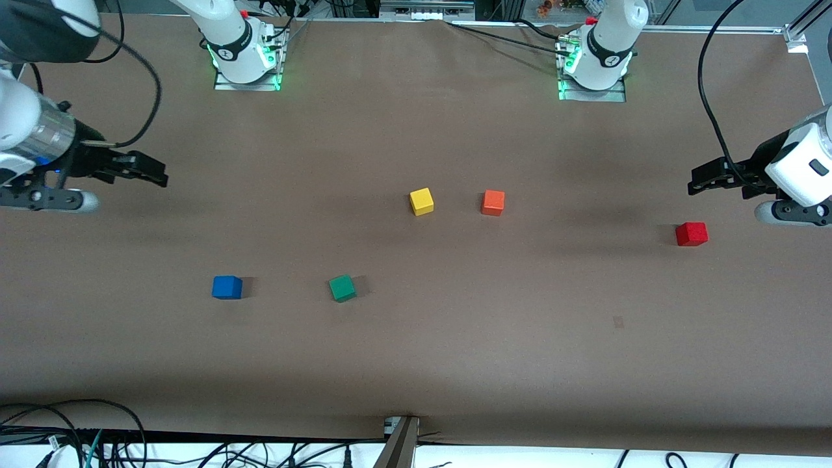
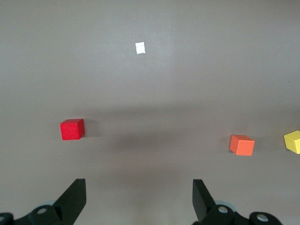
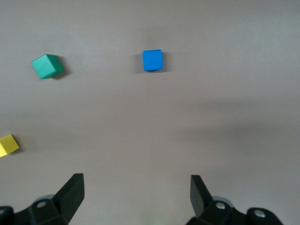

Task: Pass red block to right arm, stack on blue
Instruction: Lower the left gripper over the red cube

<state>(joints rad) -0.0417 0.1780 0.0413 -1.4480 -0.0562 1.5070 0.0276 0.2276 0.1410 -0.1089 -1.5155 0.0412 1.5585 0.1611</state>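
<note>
Left end effector (image 1: 694, 182), fingers spread, empty, hovers over the counter (image 1: 416, 351) near the red block (image 1: 691, 233), presumably ready to pick. Right end effector (image 1: 159, 175), spread, waits; blue block (image 1: 227, 286) untouched.

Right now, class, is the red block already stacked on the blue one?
No, the red block lies alone on the table, well apart from the blue block.

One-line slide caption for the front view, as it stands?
Both arms wait open at the table ends, left gripper by the red block, right gripper toward the blue cube.
</note>
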